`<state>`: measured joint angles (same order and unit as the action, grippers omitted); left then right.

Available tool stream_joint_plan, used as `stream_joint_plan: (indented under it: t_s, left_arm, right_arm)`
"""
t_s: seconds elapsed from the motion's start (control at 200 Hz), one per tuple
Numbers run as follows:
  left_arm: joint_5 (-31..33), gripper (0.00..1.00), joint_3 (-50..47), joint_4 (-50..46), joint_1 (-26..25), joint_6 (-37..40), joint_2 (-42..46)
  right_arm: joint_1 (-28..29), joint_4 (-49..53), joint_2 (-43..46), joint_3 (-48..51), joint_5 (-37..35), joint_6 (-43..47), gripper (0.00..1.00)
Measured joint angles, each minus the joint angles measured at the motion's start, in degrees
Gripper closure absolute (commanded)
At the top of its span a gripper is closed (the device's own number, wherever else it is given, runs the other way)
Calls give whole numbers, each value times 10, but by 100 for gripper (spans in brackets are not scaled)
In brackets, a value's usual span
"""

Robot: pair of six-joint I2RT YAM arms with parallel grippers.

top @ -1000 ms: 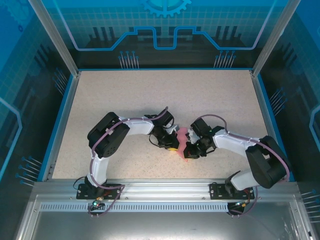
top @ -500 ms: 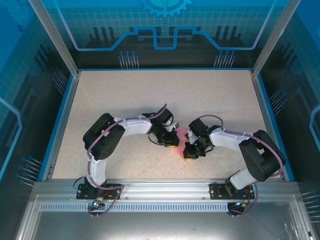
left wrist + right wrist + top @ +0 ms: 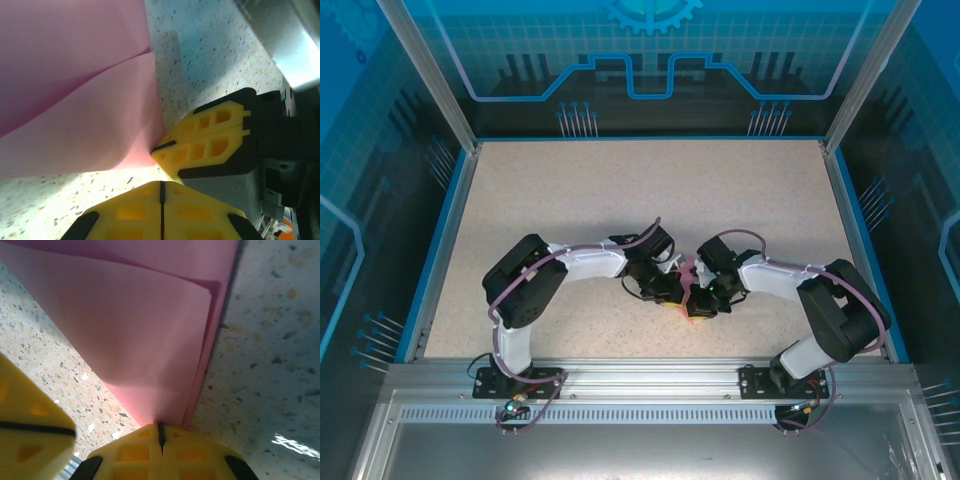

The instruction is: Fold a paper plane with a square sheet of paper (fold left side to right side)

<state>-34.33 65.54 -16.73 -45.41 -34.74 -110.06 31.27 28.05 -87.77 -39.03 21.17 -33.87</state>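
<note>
- The thin salmon-pink paper sheet (image 3: 140, 330) is lying doubled over on the speckled beige tabletop (image 3: 620, 200). It's toward the near edge, about mid-width, tucked right between the two wrists.
- The right gripper (image 3: 160, 429) has its yellow fingers pressed together with the corner of the paper pinched in the seam.
- The left gripper (image 3: 161, 186) has its jaws pressed flat against each other too. Its tips sit over bare tabletop just off the paper's edge, close beside the right gripper's tips.
- From the right wrist you can see two layers, and the top one stops a bit short of the layer under it.
</note>
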Motion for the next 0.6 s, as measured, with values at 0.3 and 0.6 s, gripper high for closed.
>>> stream_joint_plan:
  t_s: [0.3,0.6]
  left_arm:
    - [0,93,0,16,-3,-10,-33]
    - [23,94,0,9,-3,-2,-36]
  right_arm:
    - [0,3,-3,-3,0,0,100]
    - [4,12,-6,-9,-6,3,100]
